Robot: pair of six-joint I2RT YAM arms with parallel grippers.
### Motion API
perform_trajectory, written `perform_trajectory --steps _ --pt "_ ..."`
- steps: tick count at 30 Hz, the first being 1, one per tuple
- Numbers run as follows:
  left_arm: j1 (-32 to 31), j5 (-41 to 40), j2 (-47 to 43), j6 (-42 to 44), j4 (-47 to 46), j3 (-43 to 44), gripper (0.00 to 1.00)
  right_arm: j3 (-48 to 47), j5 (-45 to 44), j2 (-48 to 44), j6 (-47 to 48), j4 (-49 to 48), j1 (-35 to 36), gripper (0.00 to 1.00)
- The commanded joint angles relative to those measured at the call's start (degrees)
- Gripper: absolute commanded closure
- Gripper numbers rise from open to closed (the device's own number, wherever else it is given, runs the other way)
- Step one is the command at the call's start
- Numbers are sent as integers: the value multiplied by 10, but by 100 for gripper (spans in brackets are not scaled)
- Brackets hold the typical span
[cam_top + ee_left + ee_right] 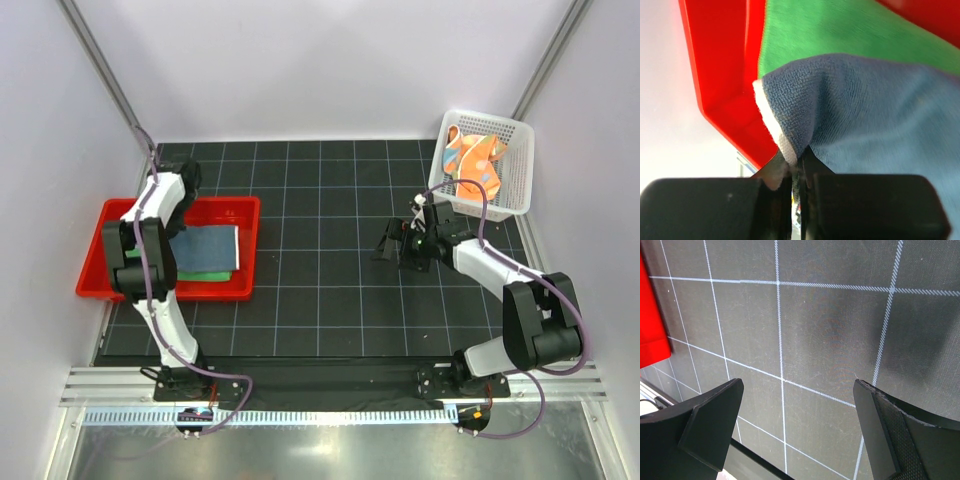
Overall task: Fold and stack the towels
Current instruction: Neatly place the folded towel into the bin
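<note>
Two towels lie stacked in the red tray [95, 275]: the blue towel [865, 110], its corner pinched by the left gripper [796, 170], hides most of the green towel [840, 30]. The orange towel [472, 158] sits in the basket [520, 175]; the right gripper [797, 425] gapes over the mat [830, 330].

You've got a red tray [225, 287] at the counter's [320, 290] left edge and a white mesh basket [518, 165] at its far right corner.

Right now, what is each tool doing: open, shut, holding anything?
Left tool: shut, pinching a corner of the blue towel above the red tray.
Right tool: open, empty, above the black mat.
</note>
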State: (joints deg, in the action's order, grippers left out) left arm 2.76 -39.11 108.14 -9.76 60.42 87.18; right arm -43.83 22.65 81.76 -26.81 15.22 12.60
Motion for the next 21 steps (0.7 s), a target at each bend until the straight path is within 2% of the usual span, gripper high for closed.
perform_trajectory --steps 1,2,4,6,9,12,15,16,17,18,19,20,21 --pt "29 -95 58 -22 -17 29 91 -20 0 0 10 -18 -2 0" --pt "30 -121 71 -29 -7 40 86 -20 0 0 10 -18 -3 0" --pt "32 -194 98 -62 19 73 46 -20 -2 -4 11 -15 -2 0" --pt "32 -200 111 -77 40 108 29 -19 -8 -8 14 -9 -2 0" --pt "31 -186 114 -102 65 148 22 -22 -13 -9 15 -6 -2 0" --pt "21 -110 81 -101 54 149 22 -30 -16 -8 13 2 -2 0" --pt "15 12 20 -88 16 111 21 -47 -30 -13 -1 16 -2 0" --pt "12 110 3 -85 5 102 21 -54 -36 -15 -3 30 -3 0" --pt "11 159 -21 -78 -12 90 21 -74 -41 -17 -8 37 -2 0" --pt "5 223 -65 -77 -46 60 21 -88 -70 -18 -17 48 -3 0" --pt "1 321 -92 -68 -64 48 21 -106 -96 -16 -19 82 -3 0" --pt "-4 363 -115 -76 -78 33 20 -151 -129 -15 -23 102 -3 0" --pt "-7 401 -158 -82 -107 14 18 -175 -200 -8 -24 117 -4 0"
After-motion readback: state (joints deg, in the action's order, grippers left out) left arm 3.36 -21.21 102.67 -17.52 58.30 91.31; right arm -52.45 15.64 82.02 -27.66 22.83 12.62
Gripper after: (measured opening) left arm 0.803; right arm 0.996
